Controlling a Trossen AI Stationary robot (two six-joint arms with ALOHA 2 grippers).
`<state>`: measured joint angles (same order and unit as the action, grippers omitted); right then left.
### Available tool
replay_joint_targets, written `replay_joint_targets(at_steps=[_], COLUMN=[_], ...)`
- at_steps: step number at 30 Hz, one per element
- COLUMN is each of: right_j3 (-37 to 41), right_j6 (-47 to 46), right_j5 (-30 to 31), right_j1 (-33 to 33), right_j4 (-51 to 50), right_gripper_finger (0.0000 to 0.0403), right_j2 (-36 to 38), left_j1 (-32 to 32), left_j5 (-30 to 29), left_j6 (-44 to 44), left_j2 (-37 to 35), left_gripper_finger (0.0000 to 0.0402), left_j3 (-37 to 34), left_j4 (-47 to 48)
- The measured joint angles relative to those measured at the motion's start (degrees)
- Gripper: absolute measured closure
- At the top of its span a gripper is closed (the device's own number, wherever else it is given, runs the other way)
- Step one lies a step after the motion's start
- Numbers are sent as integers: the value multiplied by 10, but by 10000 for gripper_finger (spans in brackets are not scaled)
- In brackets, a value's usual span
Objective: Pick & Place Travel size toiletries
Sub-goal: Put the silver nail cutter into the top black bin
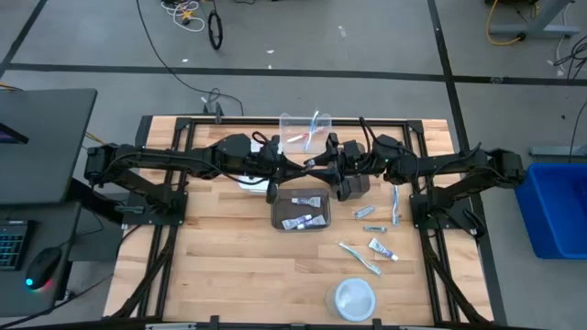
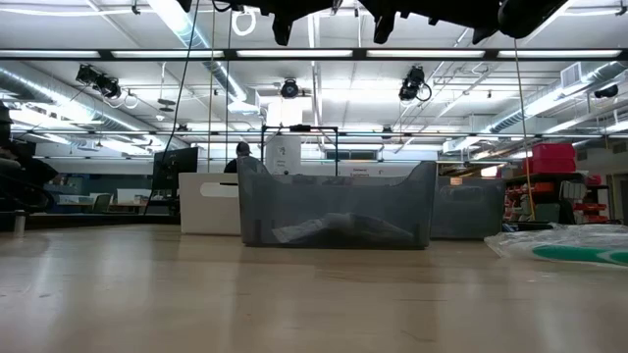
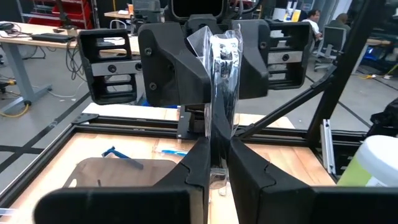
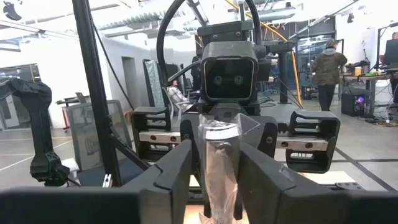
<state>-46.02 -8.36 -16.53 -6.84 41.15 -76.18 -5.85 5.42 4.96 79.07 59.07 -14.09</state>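
1. The left gripper (image 3: 214, 165) is closed tight on a clear packet (image 3: 222, 68) with a black razor inside, which stands up between its fingers.
2. The right gripper (image 4: 219, 163) faces it head-on. Its jaws stand partly open either side of the same packet (image 4: 219, 162); I cannot tell whether they are gripping it.
3. Both grippers meet in mid-air above the grey bin (image 1: 301, 210), which looks like a hand-over from one arm to the other, so the packet can be turned or carried on.
4. Below the jaws, the bin already holds a few small tubes (image 1: 304, 221). Out past the right gripper, loose toiletries lie on the table (image 1: 229, 266): a toothbrush (image 1: 395, 204), more small tubes (image 1: 382, 247) and another brush (image 1: 359, 258).
5. A clear bin (image 1: 303, 128) beyond the grippers holds a blue-and-white toothbrush and a small red-and-white item.
6. From above, the packet shows between the gripper tips. The low view cuts the grippers off, and what is in the bin there is only a dim shape.
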Motion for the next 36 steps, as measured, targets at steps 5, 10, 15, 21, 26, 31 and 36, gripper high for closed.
replay_joint_targets(at_steps=[5,10,15,21,26,31,36], right_j3=[0,0,0,0,0,0,0], right_j6=[0,4,6,3,-1,-14,-24], right_j5=[0,-1,2,11,13,13,13], right_j1=[0,0,0,1,1,1,1], right_j4=[-2,-2,-2,-2,-2,-6,-6], right_gripper_finger=[307,331,335,336,337,337,337], right_j2=[0,0,0,0,0,1,5], left_j1=[0,0,0,-1,-1,-1,-1], left_j5=[5,6,6,11,15,11,-1], left_j6=[0,2,-5,-14,-12,-9,-8], left_j2=[0,0,0,0,0,0,-1], left_gripper_finger=[362,359,361,344,322,294,251], left_j3=[0,0,0,0,0,0,1], left_j4=[0,0,-1,-3,-3,6,10])
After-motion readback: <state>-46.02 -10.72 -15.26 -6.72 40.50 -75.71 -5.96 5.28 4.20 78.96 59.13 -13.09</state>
